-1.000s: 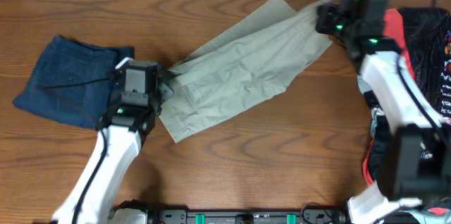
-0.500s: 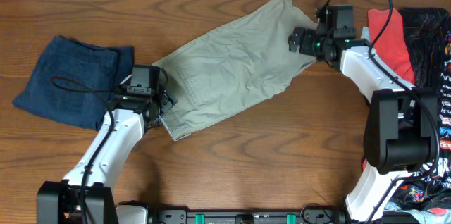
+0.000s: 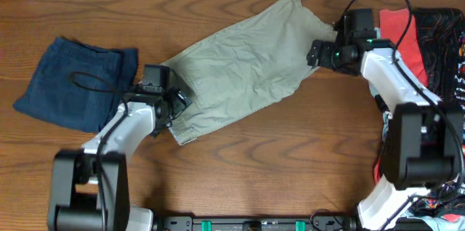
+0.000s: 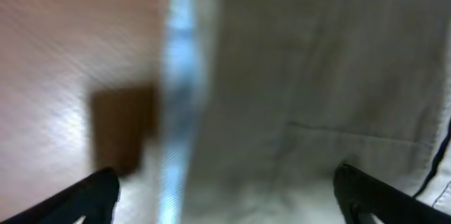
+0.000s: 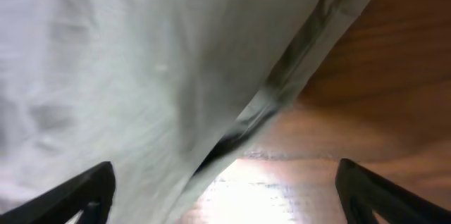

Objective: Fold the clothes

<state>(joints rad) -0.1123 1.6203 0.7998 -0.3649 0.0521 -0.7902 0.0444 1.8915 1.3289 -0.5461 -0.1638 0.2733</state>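
Here are the khaki shorts (image 3: pixel 247 67), spread flat and slantwise across the middle of the counter (image 3: pixel 254 165), waistband end low toward my left, leg end high toward my right. My left claw (image 3: pixel 176 105) sits right at the waistband corner. On the left wrist camera that claw (image 4: pixel 225 203) is spread wide, one finger low over bare wood, the other over the cloth. Between them I see pale fabric (image 4: pixel 317 97) and the light-blue lining (image 4: pixel 180 76) running as a strip along its edge. Beside the strip there's a dark brown patch (image 4: pixel 123 129), too blurred to name. I can't tell if the fingers touch the cloth.

Over on the other side, my right claw (image 3: pixel 317 51) is at the far leg's edge. Its own camera shows the claw (image 5: pixel 225 196) spread wide too, nothing pinched. The shorts (image 5: pixel 141 69) fill the left of the view there, and the hem (image 5: pixel 296 69) cuts across on a slant, with the counter (image 5: pixel 373 111) beyond.

Navy shorts (image 3: pixel 73 82) lie folded just left of my left arm, apart from the khaki pair. A red piece (image 3: pixel 402 36) and a black print (image 3: pixel 445 35) are piled at the right edge, behind my right arm.
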